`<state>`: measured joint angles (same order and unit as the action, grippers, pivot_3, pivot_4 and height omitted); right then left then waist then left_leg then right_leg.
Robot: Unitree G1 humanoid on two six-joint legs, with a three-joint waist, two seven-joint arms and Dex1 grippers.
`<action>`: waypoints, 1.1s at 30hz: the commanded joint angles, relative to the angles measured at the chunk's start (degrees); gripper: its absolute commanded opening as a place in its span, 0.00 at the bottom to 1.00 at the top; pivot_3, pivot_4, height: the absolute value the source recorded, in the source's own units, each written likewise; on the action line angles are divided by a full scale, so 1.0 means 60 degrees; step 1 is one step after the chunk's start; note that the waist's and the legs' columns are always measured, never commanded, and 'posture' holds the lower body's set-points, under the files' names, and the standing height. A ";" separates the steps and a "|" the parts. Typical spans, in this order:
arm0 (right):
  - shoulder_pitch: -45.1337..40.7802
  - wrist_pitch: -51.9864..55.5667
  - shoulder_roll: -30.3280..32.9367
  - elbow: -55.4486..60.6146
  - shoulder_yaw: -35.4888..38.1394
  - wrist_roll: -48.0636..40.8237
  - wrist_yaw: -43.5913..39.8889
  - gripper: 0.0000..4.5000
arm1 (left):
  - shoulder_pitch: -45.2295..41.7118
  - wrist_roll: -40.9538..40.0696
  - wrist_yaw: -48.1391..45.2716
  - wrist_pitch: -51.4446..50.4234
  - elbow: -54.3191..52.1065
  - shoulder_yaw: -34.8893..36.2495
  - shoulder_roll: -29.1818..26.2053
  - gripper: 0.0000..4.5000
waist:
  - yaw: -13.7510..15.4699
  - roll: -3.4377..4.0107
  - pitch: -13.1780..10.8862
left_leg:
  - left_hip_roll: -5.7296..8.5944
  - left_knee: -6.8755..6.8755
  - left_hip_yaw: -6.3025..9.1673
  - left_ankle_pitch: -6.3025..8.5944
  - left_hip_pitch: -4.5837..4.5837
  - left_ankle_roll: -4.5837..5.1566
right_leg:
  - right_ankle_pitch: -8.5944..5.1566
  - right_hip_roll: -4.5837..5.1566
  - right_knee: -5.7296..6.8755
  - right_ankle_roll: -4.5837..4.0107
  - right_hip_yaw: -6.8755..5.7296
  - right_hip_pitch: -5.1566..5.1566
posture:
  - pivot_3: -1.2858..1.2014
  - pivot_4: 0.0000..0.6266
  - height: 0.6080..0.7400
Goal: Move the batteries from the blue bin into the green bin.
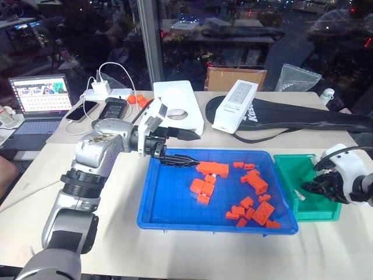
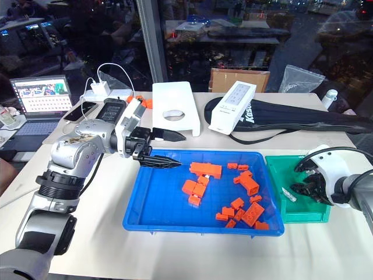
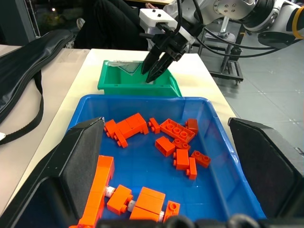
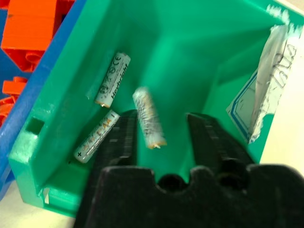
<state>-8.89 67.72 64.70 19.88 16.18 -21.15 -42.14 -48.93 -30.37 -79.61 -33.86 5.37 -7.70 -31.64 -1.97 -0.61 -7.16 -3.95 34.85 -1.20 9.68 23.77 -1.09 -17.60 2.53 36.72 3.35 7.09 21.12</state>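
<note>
- batteries (image 4: 112, 79) lie in the green bin (image 1: 312, 204); a third, blurred, sits between the right end effector's (image 4: 161, 128) parted, released fingers, apparently dropping.
- risk: it could bounce off the sloped wall.
- left end effector (image 3: 161, 156), spread and empty, hangs over the blue bin (image 1: 169, 219); blocks (image 1: 213, 169) may hide batteries.

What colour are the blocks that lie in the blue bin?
Orange blocks; the left wrist view shows them best.
</note>
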 commanded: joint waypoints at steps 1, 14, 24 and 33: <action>-0.1155 0.0321 0.0443 0.0820 0.0177 -0.0397 -0.0035 0.78 | -0.0065 0.0347 -0.0168 0.0311 -0.0012 -0.0079 -0.0357 1.00 | -0.0021 0.0012 -0.0002 | 0.0000 0.0000 -0.0001 0.0000 0.0000 0.0000 | 0.0000 0.0000 0.0000 0.0000 0.0001 0.0000 | 0.52 0.24 0.79; -0.3813 0.0498 -0.3583 0.2087 -0.4484 -0.1262 0.0972 0.99 | 0.0485 0.1600 -0.0328 0.1207 0.0288 -0.0542 -0.1116 1.00 | 0.0073 0.0002 -0.0007 | 0.0002 -0.0002 0.0035 0.0000 0.0021 0.0000 | 0.0018 -0.0010 -0.0002 -0.0035 -0.0012 0.0013 | 0.52 0.24 0.79; -0.3652 -0.0586 -0.4512 0.0825 -0.5934 -0.0392 0.1139 0.99 | 0.0949 0.1574 -0.0178 0.1061 -0.0264 -0.0313 -0.1462 1.00 | 0.0185 0.0001 -0.0007 | 0.0001 0.0002 0.0035 -0.0001 0.0023 0.0001 | 0.0017 -0.0012 0.0006 -0.0034 -0.0016 0.0018 | 0.52 0.24 0.79; -0.3889 -0.0789 -0.4823 0.0238 -0.5832 -0.0197 0.1099 0.49 | 0.1074 0.1500 0.0075 0.0835 -0.0680 -0.0268 -0.1514 1.00 | 0.0181 0.0000 -0.0006 | 0.0001 0.0001 0.0037 -0.0002 0.0019 0.0002 | 0.0017 -0.0014 0.0009 -0.0034 -0.0017 0.0016 | 0.52 0.24 0.79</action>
<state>-30.93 63.90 35.52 20.43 -19.70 -22.92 -35.08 -42.11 -20.46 -79.41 -28.82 3.09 -10.98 -40.11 -0.89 -0.61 -7.19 -3.94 34.86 -0.98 9.67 23.89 -1.08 -17.50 2.45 36.77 3.15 6.99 21.22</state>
